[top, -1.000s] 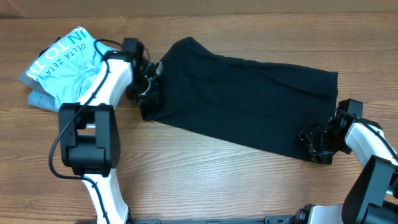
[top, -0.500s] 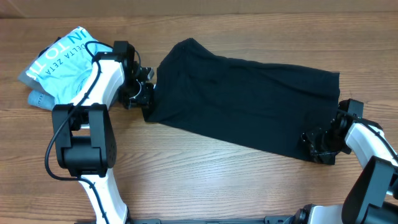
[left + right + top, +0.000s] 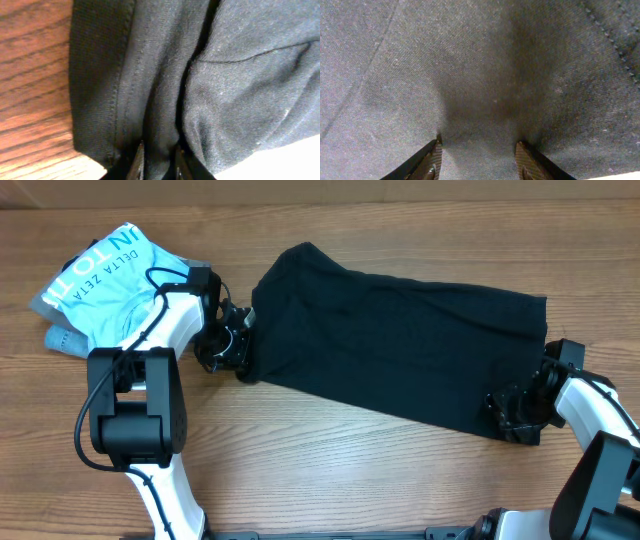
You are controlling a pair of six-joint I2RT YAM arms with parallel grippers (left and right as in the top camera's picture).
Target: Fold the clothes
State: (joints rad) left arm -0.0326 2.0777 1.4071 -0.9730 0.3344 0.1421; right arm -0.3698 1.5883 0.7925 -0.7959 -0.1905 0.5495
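Fabric spans the gap between both arms: the clothes (image 3: 400, 345) lie mid-table (image 3: 330, 470), long axis left to right. The left gripper (image 3: 236, 350) pinches a fold at the left end, and the right gripper (image 3: 514, 412) is part open over flat cloth at the near right corner, so each arm is at the end nearer to it.

Lettering on the light blue shirt (image 3: 105, 280), far left in the overhead view: small white capitals spell DELTA ZETA, running slantwise across the fabric. Right alongside that line sit much bigger white letters, broken up by folds. I can make out N, T, O, T, H, and the rest is lost in the creases.
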